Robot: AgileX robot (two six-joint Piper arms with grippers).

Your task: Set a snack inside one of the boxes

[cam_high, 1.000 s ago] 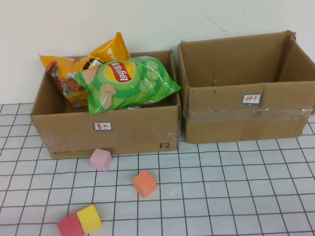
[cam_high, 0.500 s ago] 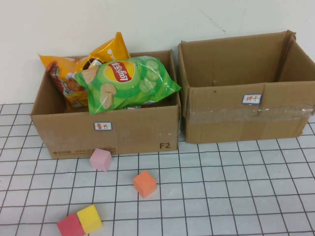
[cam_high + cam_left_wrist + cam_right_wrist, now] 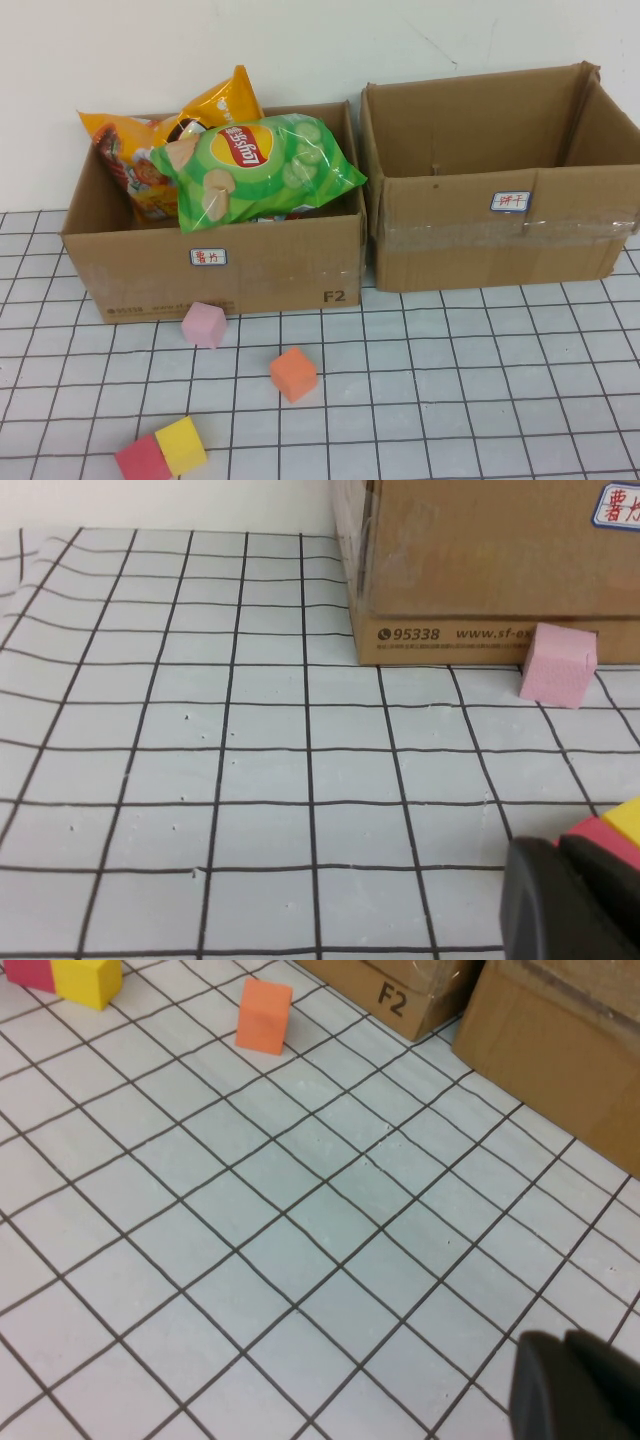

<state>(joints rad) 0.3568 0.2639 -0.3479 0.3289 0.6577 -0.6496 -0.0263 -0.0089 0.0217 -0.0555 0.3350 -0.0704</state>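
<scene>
Two boxes side by side at the back of the grid table — snacks already in the left one.

The left box holds a green chip bag lying over an orange bag; the right box shows only bare cardboard inside. In front of the left box sit a pink cube, an orange cube, and a yellow cube touching a red cube. Left gripper hangs low beside the red and yellow cubes, clenched, holding nothing; right gripper hovers over bare grid — clenched, nothing held.
</scene>
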